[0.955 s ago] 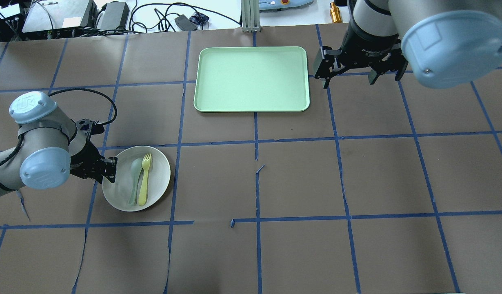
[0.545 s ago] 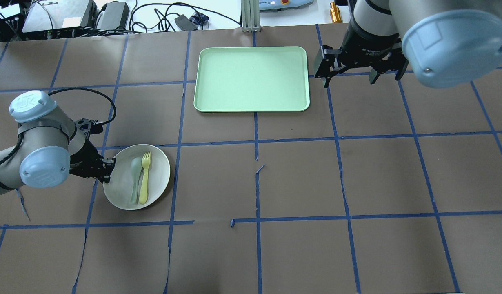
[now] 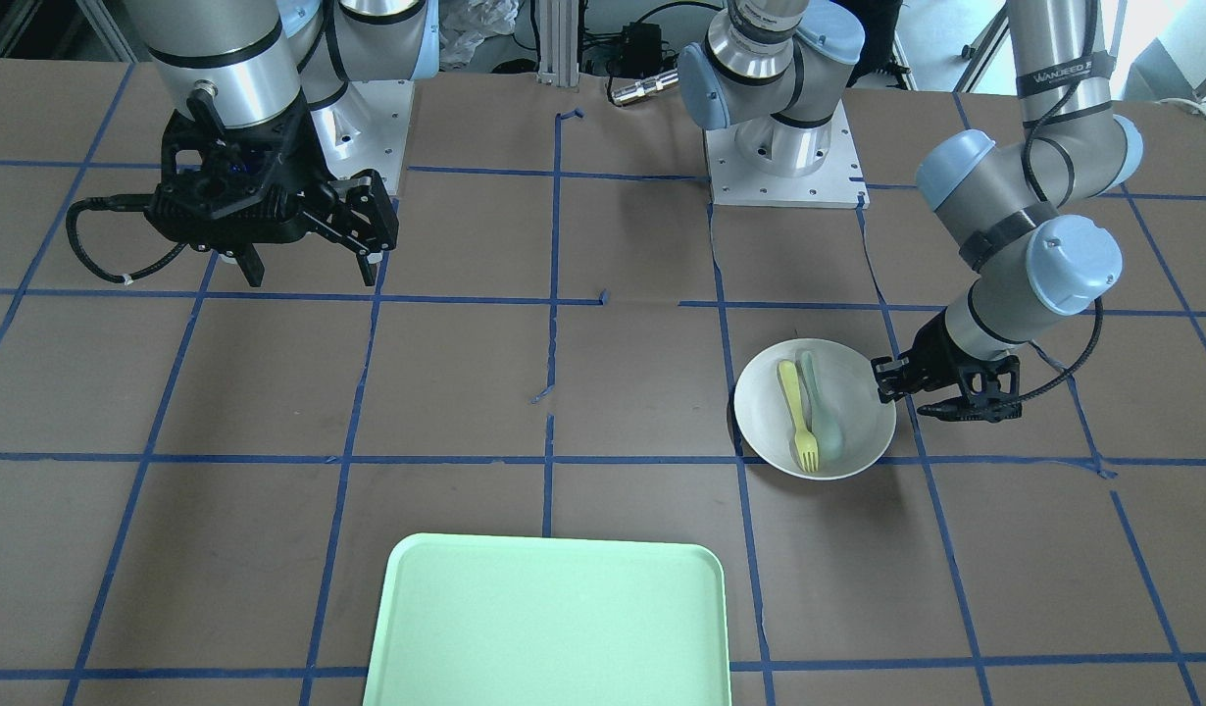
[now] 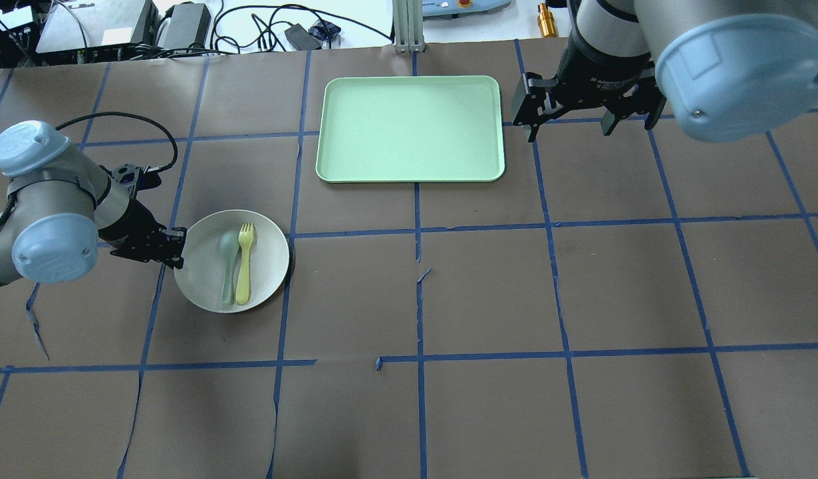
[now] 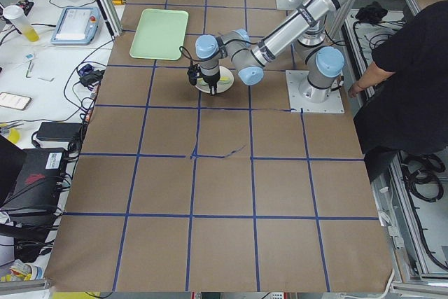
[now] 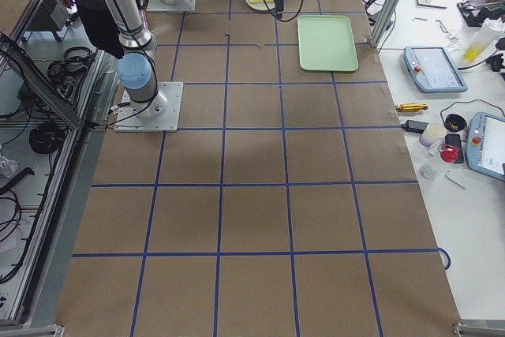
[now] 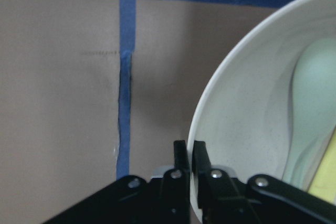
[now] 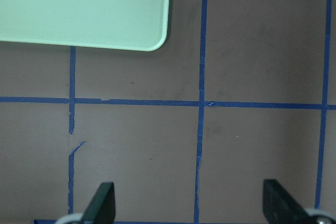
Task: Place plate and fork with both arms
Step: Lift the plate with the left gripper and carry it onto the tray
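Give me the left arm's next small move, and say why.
Probably carry the plate toward the green tray, holding it level. The left gripper is shut on the plate's rim, and the fork and spoon lie loose in it, so a tilt could spill them. The right gripper hangs open beside the tray.

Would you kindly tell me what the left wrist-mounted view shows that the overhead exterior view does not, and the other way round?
Only the left wrist-mounted view shows, up close, the left gripper pinching the plate with its rim between the two fingers. Only the overhead exterior view shows the empty mint-green tray, the open right gripper beside it, and the whole yellow fork, tines included. Both show the plate, the pale green spoon lying in it, and the blue tape lines on the brown table.
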`<action>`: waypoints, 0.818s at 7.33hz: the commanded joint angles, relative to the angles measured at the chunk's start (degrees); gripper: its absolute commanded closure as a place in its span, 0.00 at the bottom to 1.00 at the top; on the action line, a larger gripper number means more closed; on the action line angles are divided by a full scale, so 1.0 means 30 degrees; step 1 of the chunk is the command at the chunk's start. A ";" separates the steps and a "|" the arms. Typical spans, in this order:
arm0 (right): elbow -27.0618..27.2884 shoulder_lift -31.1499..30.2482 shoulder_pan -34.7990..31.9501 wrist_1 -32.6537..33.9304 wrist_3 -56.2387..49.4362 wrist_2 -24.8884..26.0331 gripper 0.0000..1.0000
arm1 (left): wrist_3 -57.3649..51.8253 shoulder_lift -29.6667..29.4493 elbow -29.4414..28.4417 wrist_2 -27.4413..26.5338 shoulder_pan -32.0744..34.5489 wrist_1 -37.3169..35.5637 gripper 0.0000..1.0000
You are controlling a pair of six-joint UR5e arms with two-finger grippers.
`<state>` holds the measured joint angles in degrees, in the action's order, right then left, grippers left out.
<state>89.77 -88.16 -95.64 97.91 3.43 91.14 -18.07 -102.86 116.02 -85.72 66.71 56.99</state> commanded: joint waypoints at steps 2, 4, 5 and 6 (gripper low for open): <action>0.0019 0.0001 0.0004 0.0001 0.0000 -0.0001 0.00 | 0.0133 -0.0371 -0.1783 0.2429 0.0029 0.1509 1.00; 0.0048 0.0001 0.0004 0.0001 0.0000 -0.0001 0.00 | 0.0135 -0.1101 -0.3535 0.3202 0.0349 0.2473 1.00; 0.0048 0.0001 0.0004 0.0001 0.0000 -0.0001 0.00 | 0.0048 -0.1830 -0.5083 0.3231 0.1047 0.3436 1.00; 0.0048 0.0001 0.0004 0.0001 0.0000 -0.0001 0.00 | 0.0221 -0.2853 -0.6896 0.3203 0.2215 0.4257 1.00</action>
<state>89.90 -88.16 -95.62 97.91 3.43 91.14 -17.73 -108.19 101.38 -76.23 69.94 66.74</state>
